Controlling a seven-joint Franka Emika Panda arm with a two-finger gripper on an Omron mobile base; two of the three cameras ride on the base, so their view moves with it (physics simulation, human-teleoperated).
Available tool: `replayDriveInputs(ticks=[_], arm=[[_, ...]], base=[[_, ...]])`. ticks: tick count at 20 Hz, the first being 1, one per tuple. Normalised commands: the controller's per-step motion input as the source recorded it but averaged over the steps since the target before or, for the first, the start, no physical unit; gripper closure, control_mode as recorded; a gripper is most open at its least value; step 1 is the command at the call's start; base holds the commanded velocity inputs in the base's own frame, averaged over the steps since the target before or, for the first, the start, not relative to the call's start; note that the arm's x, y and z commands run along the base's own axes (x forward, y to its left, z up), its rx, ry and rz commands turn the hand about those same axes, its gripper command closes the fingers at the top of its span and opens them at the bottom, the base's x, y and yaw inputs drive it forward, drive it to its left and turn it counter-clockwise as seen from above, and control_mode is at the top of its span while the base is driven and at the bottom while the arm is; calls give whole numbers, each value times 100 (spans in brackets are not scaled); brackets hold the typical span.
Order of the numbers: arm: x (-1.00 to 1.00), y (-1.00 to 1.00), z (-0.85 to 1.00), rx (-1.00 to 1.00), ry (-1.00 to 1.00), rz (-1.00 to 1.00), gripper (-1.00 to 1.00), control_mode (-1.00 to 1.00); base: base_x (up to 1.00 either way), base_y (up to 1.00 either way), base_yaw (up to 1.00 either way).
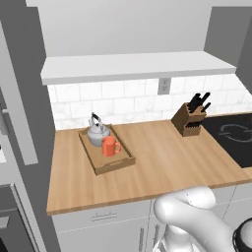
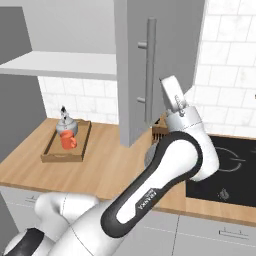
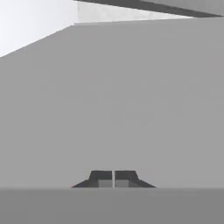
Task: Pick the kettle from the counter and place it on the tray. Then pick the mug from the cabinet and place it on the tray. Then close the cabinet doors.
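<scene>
The silver kettle (image 1: 97, 132) (image 2: 65, 125) and the orange-red mug (image 1: 109, 146) (image 2: 67, 141) stand side by side in the wooden tray (image 1: 115, 165) (image 2: 60, 157) on the counter (image 1: 167, 157). The cabinet shelf (image 1: 133, 66) (image 2: 65, 64) above is bare. Its right door (image 2: 132, 75) stands swung out, bar handle (image 2: 149, 70) facing me. My arm reaches up beside that door, the white hand (image 2: 172, 97) tilted toward its panel. In the hand view my gripper (image 3: 113, 179) is shut and empty, tips close to a flat grey panel (image 3: 122, 109). The left door (image 1: 22, 108) also stands open.
A knife block (image 1: 189, 120) sits at the back of the counter, right of the tray. A black cooktop (image 1: 234, 135) (image 2: 225, 170) lies at the right end. A wall outlet (image 1: 164, 85) is on the tiled backsplash. Grey drawers (image 1: 103, 216) run under the counter.
</scene>
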Motion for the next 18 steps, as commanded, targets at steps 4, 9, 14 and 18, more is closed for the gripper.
replayDriveInputs(ticks=[4,9,14,18], arm=[[0,75,39,-9,15,0,100,-100],[3,80,31,-15,33,0,100,-100],[21,79,6,-19,45,0,100,-100],[53,77,-1,-12,35,0,100,-100]], base=[[0,0,0],[0,0,0],[0,0,0],[0,0,0]])
